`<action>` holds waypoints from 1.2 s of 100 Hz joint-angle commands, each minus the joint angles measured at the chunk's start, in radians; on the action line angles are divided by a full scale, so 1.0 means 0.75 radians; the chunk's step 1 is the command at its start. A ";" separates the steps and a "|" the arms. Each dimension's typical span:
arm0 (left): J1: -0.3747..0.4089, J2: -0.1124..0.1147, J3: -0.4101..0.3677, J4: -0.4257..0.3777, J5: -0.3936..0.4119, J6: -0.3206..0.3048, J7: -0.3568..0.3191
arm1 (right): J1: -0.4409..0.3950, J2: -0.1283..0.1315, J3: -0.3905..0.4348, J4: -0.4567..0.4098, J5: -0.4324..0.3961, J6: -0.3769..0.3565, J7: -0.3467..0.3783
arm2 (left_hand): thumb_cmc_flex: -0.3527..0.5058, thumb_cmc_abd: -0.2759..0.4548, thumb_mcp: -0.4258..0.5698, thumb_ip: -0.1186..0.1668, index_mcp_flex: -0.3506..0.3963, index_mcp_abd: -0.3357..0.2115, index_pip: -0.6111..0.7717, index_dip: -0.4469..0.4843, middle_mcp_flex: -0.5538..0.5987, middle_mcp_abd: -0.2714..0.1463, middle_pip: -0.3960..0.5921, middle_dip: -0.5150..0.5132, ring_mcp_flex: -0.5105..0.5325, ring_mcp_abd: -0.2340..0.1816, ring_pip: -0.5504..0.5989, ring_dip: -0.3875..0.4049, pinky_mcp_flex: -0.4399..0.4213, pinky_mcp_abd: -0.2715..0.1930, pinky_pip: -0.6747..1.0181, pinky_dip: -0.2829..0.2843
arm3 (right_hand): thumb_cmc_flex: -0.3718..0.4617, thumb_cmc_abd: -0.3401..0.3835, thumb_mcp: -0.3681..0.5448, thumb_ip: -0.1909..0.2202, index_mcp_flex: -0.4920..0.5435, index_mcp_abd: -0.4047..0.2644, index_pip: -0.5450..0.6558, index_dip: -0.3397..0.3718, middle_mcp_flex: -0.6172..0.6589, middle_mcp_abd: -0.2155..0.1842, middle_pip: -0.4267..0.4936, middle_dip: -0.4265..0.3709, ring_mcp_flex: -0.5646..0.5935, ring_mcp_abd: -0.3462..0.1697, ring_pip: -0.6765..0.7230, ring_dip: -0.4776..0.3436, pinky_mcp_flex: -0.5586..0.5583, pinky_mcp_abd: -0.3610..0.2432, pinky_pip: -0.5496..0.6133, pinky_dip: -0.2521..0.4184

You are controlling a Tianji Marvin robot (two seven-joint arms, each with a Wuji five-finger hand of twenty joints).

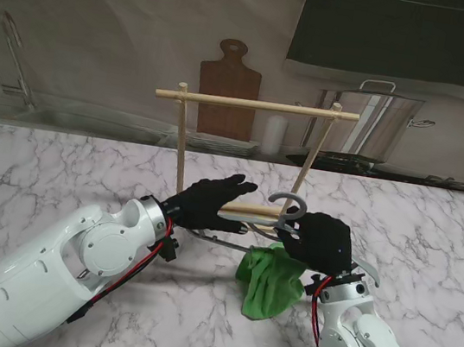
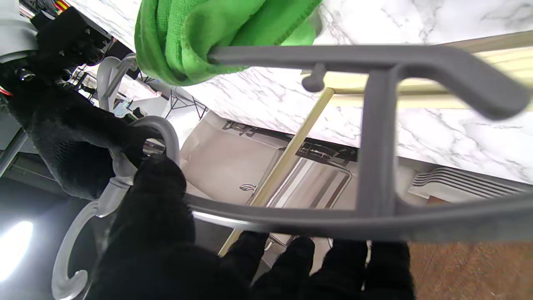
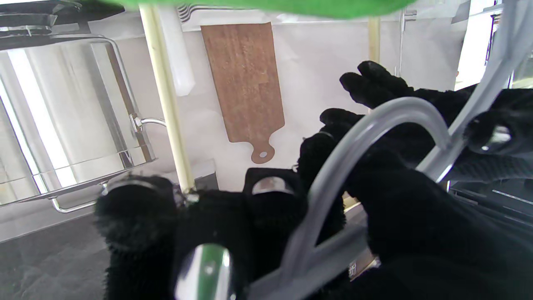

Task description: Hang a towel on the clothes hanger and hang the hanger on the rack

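Note:
A grey plastic hanger (image 1: 290, 205) is held up over the table in my black-gloved right hand, just in front of the wooden rack (image 1: 257, 104). My right hand (image 1: 320, 241) is shut on the hanger's neck under the hook (image 3: 362, 125). My left hand (image 1: 206, 203) is open around one hanger arm (image 2: 374, 166), thumb (image 2: 154, 187) on one side and the fingers on the other, their tips stretched out. A green towel (image 1: 271, 277) is draped over the hanger's lower bar and hangs to the marble; the left wrist view shows the towel (image 2: 200, 37) bunched there.
The rack's two posts (image 1: 181, 135) stand on the marble table (image 1: 57, 174), with a lower rail (image 1: 253, 210) right behind my hands. A wooden cutting board (image 1: 226, 94), a white cylinder (image 1: 273, 133) and a steel pot (image 1: 379, 126) line the back wall.

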 commanded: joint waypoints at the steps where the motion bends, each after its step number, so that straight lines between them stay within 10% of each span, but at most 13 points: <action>1: -0.004 0.007 -0.001 -0.014 -0.002 0.000 -0.050 | -0.004 0.000 0.000 0.010 -0.002 0.025 -0.010 | -0.041 -0.035 -0.015 -0.015 -0.037 0.018 -0.033 -0.042 -0.061 0.019 -0.034 -0.037 -0.039 0.020 -0.016 -0.033 -0.002 -0.004 -0.150 -0.025 | 0.070 -0.017 0.022 -0.023 0.016 0.018 -0.014 -0.013 0.146 0.039 0.079 0.017 0.000 -0.141 0.092 0.033 0.050 0.003 0.048 -0.001; 35: 0.046 0.010 -0.037 -0.040 0.026 -0.016 -0.037 | 0.016 -0.008 0.014 0.045 0.005 0.078 -0.054 | 0.040 0.024 -0.001 -0.017 0.053 0.001 0.035 -0.083 0.143 -0.020 0.023 0.036 0.048 -0.023 0.032 -0.002 0.054 -0.009 -0.117 0.016 | 0.078 -0.004 0.003 -0.020 0.015 0.024 -0.018 -0.011 0.154 0.035 0.076 0.018 0.000 -0.139 0.098 0.036 0.060 0.013 0.060 -0.002; 80: 0.381 0.030 -0.395 -0.237 0.215 -0.014 -0.015 | -0.002 -0.025 0.091 -0.010 -0.015 0.208 -0.142 | 0.084 0.044 -0.004 -0.016 0.251 -0.043 0.121 -0.009 0.368 -0.048 0.065 0.128 0.180 -0.040 0.035 0.028 0.065 0.035 -0.112 0.041 | 0.014 0.046 0.012 -0.011 0.125 0.116 -0.098 -0.027 0.167 0.002 0.149 0.021 -0.002 -0.100 0.119 0.033 0.108 0.059 0.123 -0.050; 120: 0.481 0.022 -0.528 -0.173 0.367 0.069 0.086 | 0.073 -0.041 0.008 -0.064 0.004 0.352 -0.115 | 0.100 0.088 -0.006 -0.018 0.313 -0.045 0.139 0.030 0.440 -0.059 0.076 0.159 0.225 -0.043 0.038 0.049 0.105 0.086 -0.122 0.076 | -0.012 -0.036 0.098 0.098 0.301 0.258 -0.117 -0.061 0.167 0.074 0.246 0.017 -0.005 -0.044 0.159 0.039 0.131 0.115 0.157 -0.099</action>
